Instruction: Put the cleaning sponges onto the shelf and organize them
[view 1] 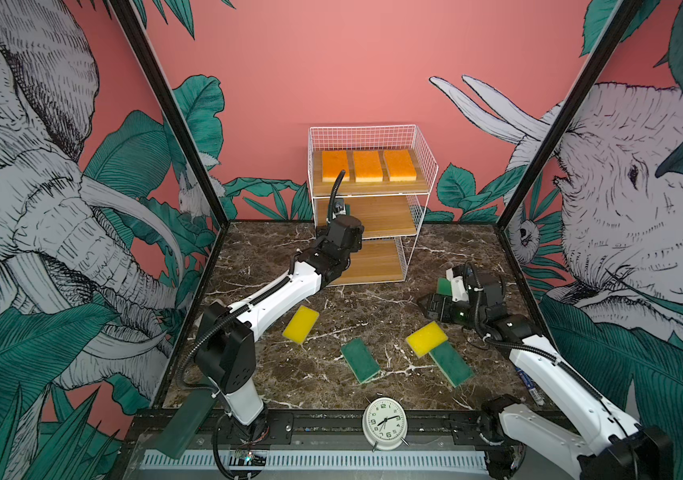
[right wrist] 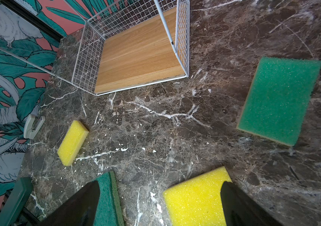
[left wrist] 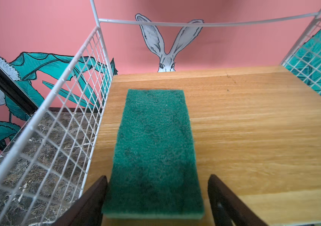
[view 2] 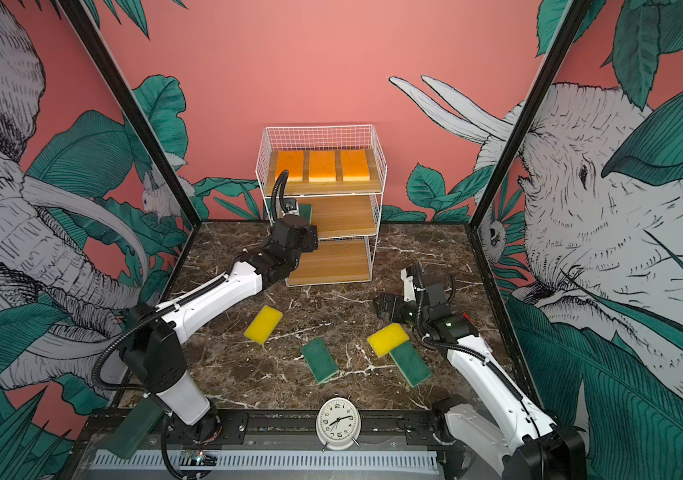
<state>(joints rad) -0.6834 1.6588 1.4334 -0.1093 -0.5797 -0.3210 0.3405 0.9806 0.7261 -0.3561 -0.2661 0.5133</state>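
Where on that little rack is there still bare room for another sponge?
The middle board is bare from the green sponge across to the other wire side. The bottom board is bare. The top board is crowded: three orange sponges fill it.

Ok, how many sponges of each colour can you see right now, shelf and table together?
Orange rectangular foam sponges: 3
Dark green rectangular scouring sponges: 4
Yellow rectangular foam sponges: 2
Total: 9

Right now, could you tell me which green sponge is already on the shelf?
The green sponge on the shelf's middle board, by the left pincer; the other three lie on the table.
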